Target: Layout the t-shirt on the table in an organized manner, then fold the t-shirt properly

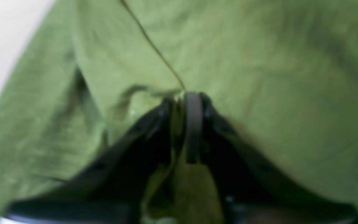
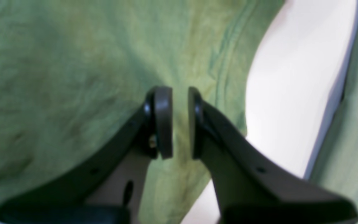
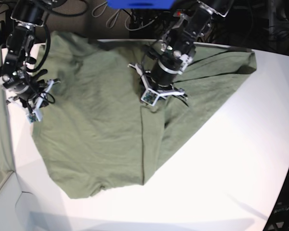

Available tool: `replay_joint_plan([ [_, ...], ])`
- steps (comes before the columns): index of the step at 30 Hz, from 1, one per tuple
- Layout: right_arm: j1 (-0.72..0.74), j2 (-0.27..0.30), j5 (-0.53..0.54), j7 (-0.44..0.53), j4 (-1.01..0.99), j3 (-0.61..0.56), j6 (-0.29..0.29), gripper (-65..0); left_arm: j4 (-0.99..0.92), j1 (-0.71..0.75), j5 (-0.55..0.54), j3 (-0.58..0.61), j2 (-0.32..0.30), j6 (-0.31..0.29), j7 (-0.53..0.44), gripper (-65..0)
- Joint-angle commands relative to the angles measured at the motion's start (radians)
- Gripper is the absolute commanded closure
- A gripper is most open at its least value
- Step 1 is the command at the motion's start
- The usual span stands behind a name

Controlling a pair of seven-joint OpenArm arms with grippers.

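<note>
The t-shirt (image 3: 101, 125) lies rumpled over the far-left part of the desk (image 3: 221, 159). The left hand (image 1: 183, 96) is clamped on a mid-shirt fold, likely to drag it flat; the right hand (image 2: 180, 123) hovers, pads apart, at the left-edge hem.

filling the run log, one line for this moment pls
stage: fold | shirt part folded on table | left hand shut on shirt | right hand open over shirt edge
</note>
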Motion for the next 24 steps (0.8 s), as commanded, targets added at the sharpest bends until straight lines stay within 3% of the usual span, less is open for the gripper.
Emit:
replay_joint_plan([
  [1,0.011,0.014,0.012,0.016,0.016,0.003,0.000,-9.0,0.025,-0.003,-0.003,0.003,0.006,0.007,-0.027,-14.0],
  [8,0.011,0.014,0.012,0.016,0.016,0.003,0.000,-9.0,0.215,0.070,-0.001,-0.006,-0.003,0.007,-0.027,-35.2],
  [11,0.011,0.014,0.012,0.016,0.016,0.003,0.000,-9.0,0.266,0.112,-0.003,-0.075,0.000,0.007,-0.030,-42.7],
  [18,0.011,0.014,0.013,0.016,0.016,0.003,0.000,-9.0,0.189,0.121,-0.006,-0.226,0.027,0.005,-0.033,-43.2],
  [24,0.011,0.014,0.013,0.016,0.016,0.003,0.000,-9.0,0.108,0.087,-0.006,-0.227,0.029,0.002,-0.033,-43.1],
])
